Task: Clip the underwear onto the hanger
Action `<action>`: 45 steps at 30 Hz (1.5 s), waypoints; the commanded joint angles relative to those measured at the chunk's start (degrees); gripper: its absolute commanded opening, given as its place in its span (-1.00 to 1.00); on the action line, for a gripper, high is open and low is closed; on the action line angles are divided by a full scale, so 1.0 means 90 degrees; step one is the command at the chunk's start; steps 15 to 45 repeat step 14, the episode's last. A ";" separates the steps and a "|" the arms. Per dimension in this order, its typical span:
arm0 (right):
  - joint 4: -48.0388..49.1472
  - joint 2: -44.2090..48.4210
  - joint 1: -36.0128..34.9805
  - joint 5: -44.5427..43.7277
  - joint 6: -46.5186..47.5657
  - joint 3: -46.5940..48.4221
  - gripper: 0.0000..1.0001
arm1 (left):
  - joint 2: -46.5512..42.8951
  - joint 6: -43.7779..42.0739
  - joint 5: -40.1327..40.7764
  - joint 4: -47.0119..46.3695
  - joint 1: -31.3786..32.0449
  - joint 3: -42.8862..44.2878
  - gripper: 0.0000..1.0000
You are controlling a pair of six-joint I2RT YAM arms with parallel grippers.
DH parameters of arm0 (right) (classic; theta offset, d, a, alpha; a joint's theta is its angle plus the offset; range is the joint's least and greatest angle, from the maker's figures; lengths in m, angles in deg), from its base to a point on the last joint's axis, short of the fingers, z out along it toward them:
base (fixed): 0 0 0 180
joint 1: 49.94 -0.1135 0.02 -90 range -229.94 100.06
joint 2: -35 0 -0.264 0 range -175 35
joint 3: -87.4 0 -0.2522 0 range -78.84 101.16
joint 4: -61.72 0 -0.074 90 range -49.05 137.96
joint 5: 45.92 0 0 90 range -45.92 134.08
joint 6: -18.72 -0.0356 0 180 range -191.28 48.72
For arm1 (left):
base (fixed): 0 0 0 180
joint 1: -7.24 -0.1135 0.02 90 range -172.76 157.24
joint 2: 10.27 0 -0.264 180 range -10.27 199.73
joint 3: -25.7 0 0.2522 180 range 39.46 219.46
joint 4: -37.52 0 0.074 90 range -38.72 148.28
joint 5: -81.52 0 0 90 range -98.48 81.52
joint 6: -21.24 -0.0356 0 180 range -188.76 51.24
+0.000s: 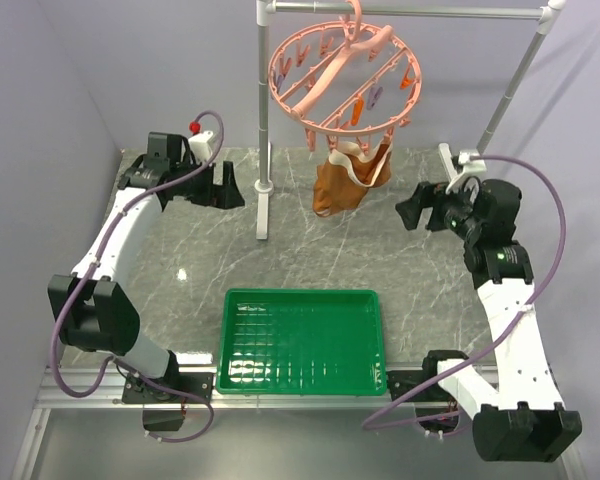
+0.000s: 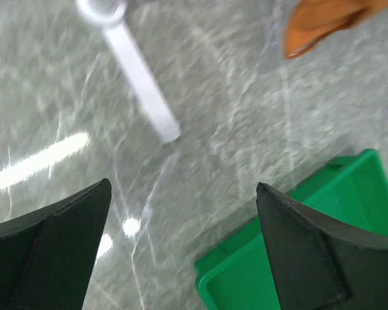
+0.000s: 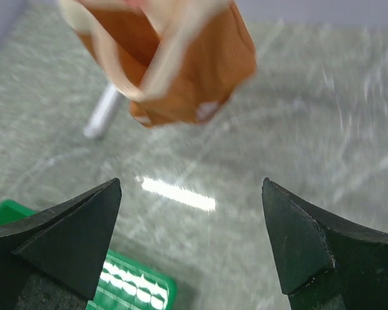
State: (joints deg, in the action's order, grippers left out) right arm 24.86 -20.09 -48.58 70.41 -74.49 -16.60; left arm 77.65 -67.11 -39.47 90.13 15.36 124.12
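Nearest the arm bases, a green tray (image 1: 300, 293) sat at the table's (image 1: 180, 250) near edge, with nothing visible in it; beyond it, to either side, the two grippers stood apart over the marbled top. The left gripper (image 1: 225, 186) had its jaws spread wide and held nothing; its wrist view showed table and a tray corner between the fingers (image 2: 64, 245), with a corner of the underwear (image 2: 323, 22) far off at the upper right. The right gripper (image 1: 415, 208) was likewise wide open and empty, its fingers (image 3: 71, 239) framing table and a tray corner.

Farther back, between the two grippers, the underwear (image 1: 342, 185) hung off the table, its long axis roughly vertical and the cream waistband uppermost; it dangled from clips on the near side of the hanger (image 1: 325, 75), which hung from the grey rack (image 1: 263, 130) bar behind. From the right fingers it lay ahead, above and a little left; the right arm was plainly the nearer, the left well apart beyond the rack's upright. By my judgement the clipping looked done; how many clips gripped the band I could not tell.
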 commanded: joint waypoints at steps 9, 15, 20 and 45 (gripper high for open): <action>0.0104 0.0408 0.0317 -0.0415 -0.0191 -0.1465 0.93 | -0.0784 -0.0349 0.0962 -0.0625 -0.0033 -0.1535 0.99; 0.0164 0.0623 0.0317 -0.0659 -0.0113 -0.1681 0.95 | -0.0950 -0.0329 0.1206 -0.0772 -0.0043 -0.1721 0.99; 0.0164 0.0623 0.0317 -0.0659 -0.0113 -0.1681 0.95 | -0.0950 -0.0329 0.1206 -0.0772 -0.0043 -0.1721 0.99; 0.0164 0.0623 0.0317 -0.0659 -0.0113 -0.1681 0.95 | -0.0950 -0.0329 0.1206 -0.0772 -0.0043 -0.1721 0.99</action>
